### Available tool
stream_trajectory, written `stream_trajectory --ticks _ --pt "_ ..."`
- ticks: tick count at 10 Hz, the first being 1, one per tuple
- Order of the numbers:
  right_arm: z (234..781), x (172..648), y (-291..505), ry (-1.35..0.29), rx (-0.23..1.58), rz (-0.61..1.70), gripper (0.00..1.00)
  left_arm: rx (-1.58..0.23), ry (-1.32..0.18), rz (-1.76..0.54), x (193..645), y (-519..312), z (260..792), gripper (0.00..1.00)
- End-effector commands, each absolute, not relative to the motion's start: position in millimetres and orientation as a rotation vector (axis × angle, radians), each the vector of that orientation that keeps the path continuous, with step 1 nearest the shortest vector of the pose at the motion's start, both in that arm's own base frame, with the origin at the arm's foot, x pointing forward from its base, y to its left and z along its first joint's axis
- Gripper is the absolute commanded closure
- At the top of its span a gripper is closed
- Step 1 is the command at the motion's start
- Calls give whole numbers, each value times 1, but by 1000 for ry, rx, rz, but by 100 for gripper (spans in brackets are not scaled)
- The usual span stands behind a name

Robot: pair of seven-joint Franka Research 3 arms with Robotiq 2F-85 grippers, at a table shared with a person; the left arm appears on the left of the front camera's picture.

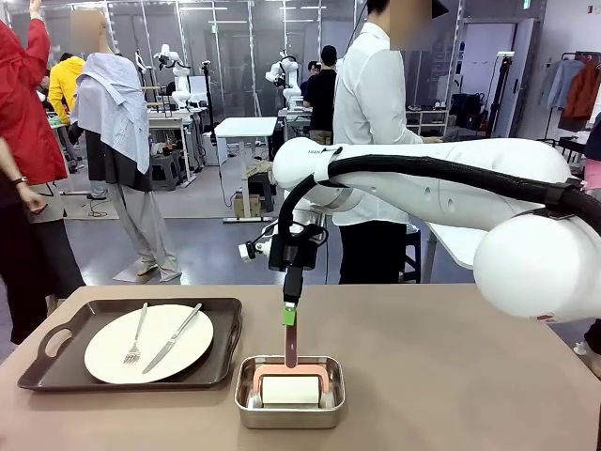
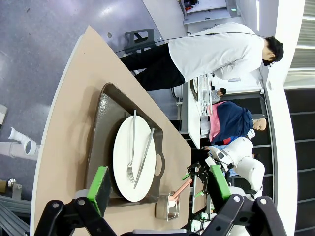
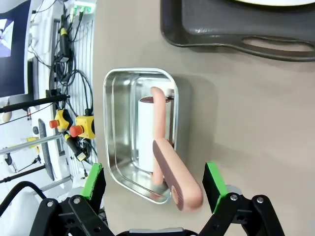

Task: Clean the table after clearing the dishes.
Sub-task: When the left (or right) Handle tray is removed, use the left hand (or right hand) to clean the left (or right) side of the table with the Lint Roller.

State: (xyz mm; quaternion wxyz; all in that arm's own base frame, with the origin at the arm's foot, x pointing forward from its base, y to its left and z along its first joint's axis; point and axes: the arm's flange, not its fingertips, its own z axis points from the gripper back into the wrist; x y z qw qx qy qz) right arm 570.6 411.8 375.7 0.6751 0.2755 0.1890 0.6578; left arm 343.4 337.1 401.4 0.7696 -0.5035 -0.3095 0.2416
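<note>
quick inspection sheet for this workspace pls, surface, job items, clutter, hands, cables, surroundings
Surface: taupe-brown tabletop, no spills seen.
Job's things: dark brown handled tray on the left holds a round white plate with a steel fork and steel knife on it; small steel pan holds a pink-handled roller.
Clutter: none seen on the tabletop.
Hands: right hand open, pads either side of the roller handle, not touching; left hand open, raised, facing the tray.
Cables: black hose along the right arm.
Surroundings: person in a white shirt at the far side.
</note>
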Motion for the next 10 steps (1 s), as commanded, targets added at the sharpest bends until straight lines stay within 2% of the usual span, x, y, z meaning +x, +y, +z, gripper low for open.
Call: stream_trajectory --ticks 1,5,10 --pt "380 579 420 481 579 1472 0 -1102 -674 522 341 338 401 0" --pt "371 578 423 526 585 1488 0 -1102 -674 522 341 338 401 0" --pt "374 580 422 527 583 1485 46 -1102 -674 522 341 338 401 0"
